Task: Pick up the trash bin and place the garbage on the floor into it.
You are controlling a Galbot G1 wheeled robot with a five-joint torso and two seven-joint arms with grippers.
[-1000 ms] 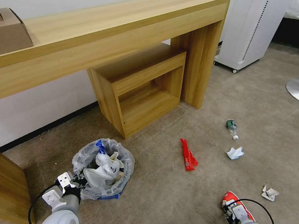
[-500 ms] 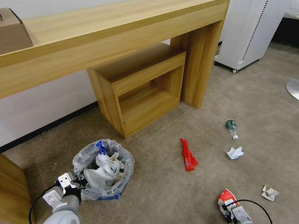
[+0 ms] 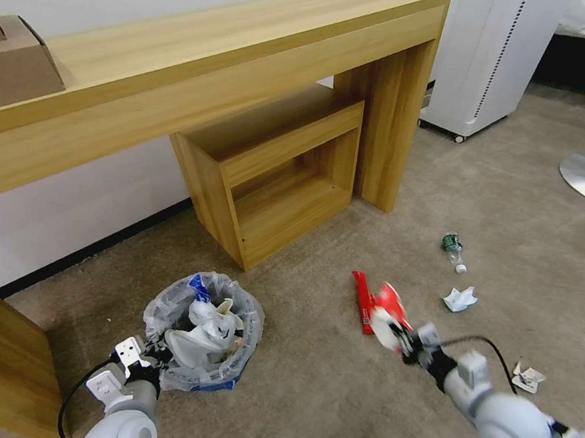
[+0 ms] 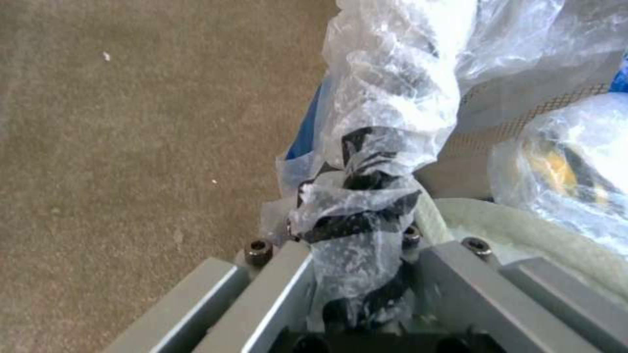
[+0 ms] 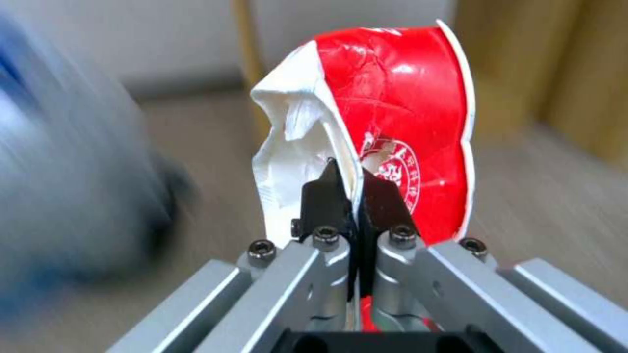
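1. where the wooden side panel [image 3: 12, 359] is standing at the far left of the head view, the left gripper [image 3: 156, 354] is reaching in low beside it, its fingers [image 4: 356, 220] clamped together on the rim of the small round blue trash bin [image 3: 203, 332], pinching the crinkled clear plastic bag [image 4: 392, 98] that is overhanging the edge.
2. the bin is sitting on the brown carpet [image 3: 304, 385] in front of the long light-wood desk [image 3: 214, 57], and it is holding bagged white rubbish with a blue scrap poking up at the back.
3. moving right, a low open wooden cabinet [image 3: 276, 173] is standing under the desk.
4. a long flat red snack wrapper [image 3: 363, 301] is lying on the carpet, just behind the right gripper as the head camera sees it.
5. the right gripper [image 3: 397, 335] is hanging above the floor between the bin and the scattered litter, its black fingertips [image 5: 327, 196] closed tight on a crumpled red-and-white paper cup, which is standing up out of the jaws.
6. farther right, a small clear bottle with a green label [image 3: 452, 250] is lying on the carpet, with a crumpled white paper ball [image 3: 460, 298] nearer the robot.
7. near the right arm, a torn white scrap [image 3: 527, 377] is lying flat.
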